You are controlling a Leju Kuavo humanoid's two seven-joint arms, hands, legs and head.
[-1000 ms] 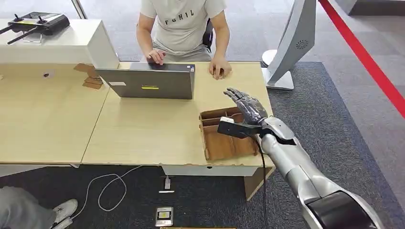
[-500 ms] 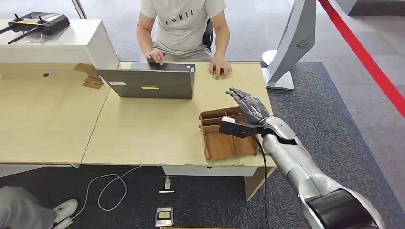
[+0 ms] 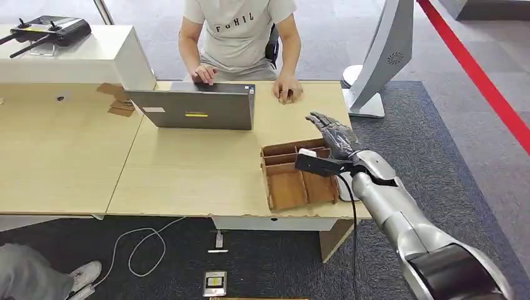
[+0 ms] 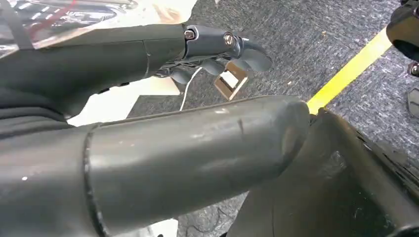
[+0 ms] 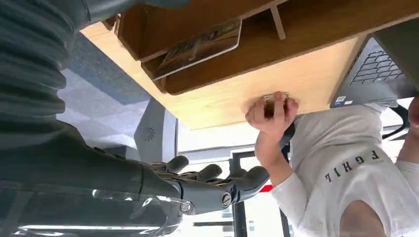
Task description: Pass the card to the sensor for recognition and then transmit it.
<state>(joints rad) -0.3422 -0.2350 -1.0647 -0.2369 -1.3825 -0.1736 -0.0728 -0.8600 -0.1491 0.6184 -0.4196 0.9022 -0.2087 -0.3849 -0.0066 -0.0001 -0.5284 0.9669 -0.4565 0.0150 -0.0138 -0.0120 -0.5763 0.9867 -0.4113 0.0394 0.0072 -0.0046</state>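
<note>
Nearest the robot, a small sensor-like device (image 3: 215, 283) lies on the dark carpet below the bench (image 3: 187, 169), next to a white cable (image 3: 140, 247). The left hand (image 4: 217, 47) hangs low over that carpet in its wrist view, fingers extended with nothing visible in them.

On the bench's near right corner sits a brown divided tray (image 3: 290, 187). The right wrist view shows the card (image 5: 200, 47) lying tilted in one of the tray's compartments, untouched. The right hand (image 3: 334, 134) hovers above the tray's far right part, fingers spread and extended, holding nothing.

Farther along the bench, a grey laptop (image 3: 197, 106) stands open toward a seated person (image 3: 240, 37), whose one hand rests on the laptop's keyboard and the other (image 3: 287, 90) on the bench. A grey stand (image 3: 378, 62) rises just beyond the bench's far right corner.
</note>
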